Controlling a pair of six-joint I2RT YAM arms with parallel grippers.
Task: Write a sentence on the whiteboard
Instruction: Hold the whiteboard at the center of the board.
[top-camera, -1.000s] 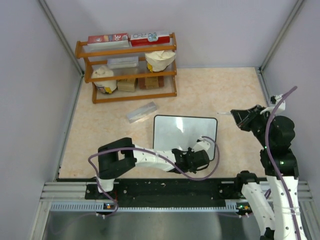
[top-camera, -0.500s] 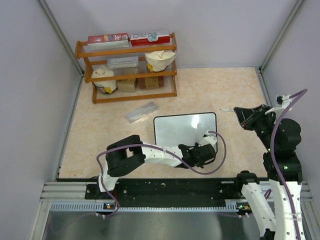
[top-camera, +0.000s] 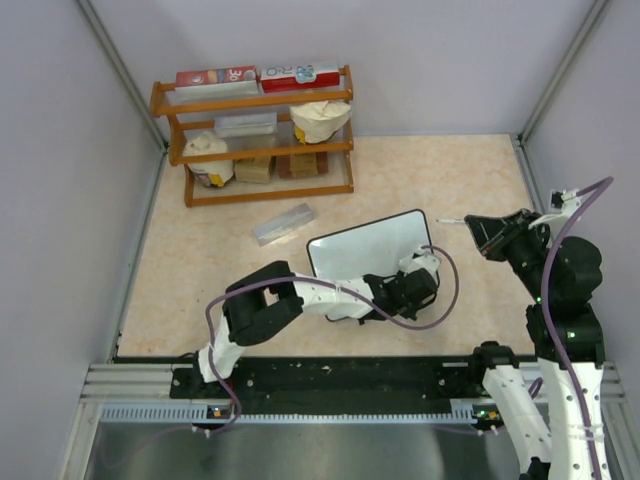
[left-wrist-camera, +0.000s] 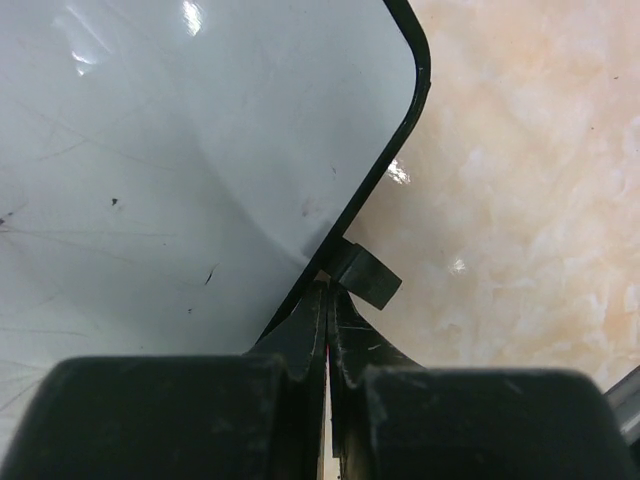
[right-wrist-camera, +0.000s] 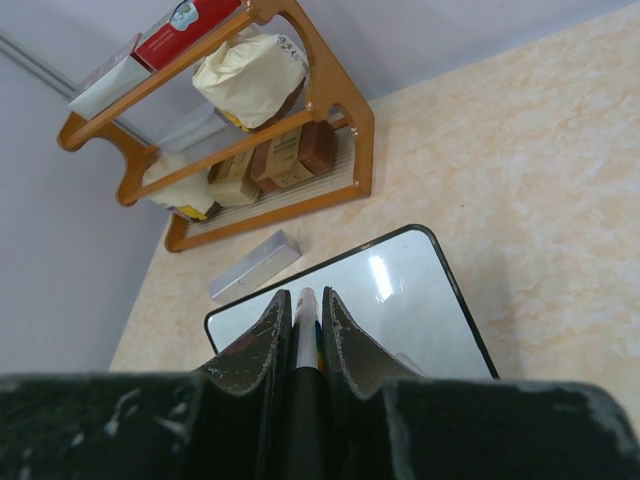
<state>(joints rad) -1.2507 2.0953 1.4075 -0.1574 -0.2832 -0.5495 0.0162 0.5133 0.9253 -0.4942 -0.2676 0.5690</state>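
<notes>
The table (top-camera: 470, 180) carries the same things as a second ago, but the whiteboard (top-camera: 370, 250) has moved: it lay square to the near edge then, and now it sits turned, its far right corner swung away from the arms and its far left corner drawn nearer. It is still in the middle of the table, just beside the silver bar (top-camera: 284, 224) and well in front of the wooden rack (top-camera: 255, 135). The left arm has reached further to the right along the board's near side. Its left gripper (left-wrist-camera: 328, 305) is fully closed with the fingertips pressed against the board's thin black frame, so it looks to be the thing turning the board. This seems to be a positioning step, angling the surface towards the other arm before any writing starts.

The right gripper (right-wrist-camera: 305, 298) has shifted only a little and waits above the table to the board's right, clamped tight on a white marker (right-wrist-camera: 304, 335) whose tip points out towards the board without touching it.

The board's face is blank: no sentence is on it, only glare patches, faint grey scuffs and a few dark specks. One small black stand foot (left-wrist-camera: 368, 278) juts out at the frame, just past the left fingertips
</notes>
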